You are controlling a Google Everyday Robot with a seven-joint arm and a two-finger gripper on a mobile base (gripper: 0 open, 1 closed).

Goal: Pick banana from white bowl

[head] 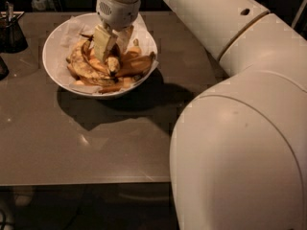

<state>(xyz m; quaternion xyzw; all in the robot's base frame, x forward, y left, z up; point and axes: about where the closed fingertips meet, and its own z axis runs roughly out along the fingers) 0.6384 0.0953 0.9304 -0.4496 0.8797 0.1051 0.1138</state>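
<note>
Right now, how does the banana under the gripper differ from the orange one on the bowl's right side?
The banana is yellow with a black tip; the orange banana looks cleaner. The banana lies mid-bowl directly under the gripper; the orange banana lies toward the right rim, clear of it. Both rest in the bowl.
</note>
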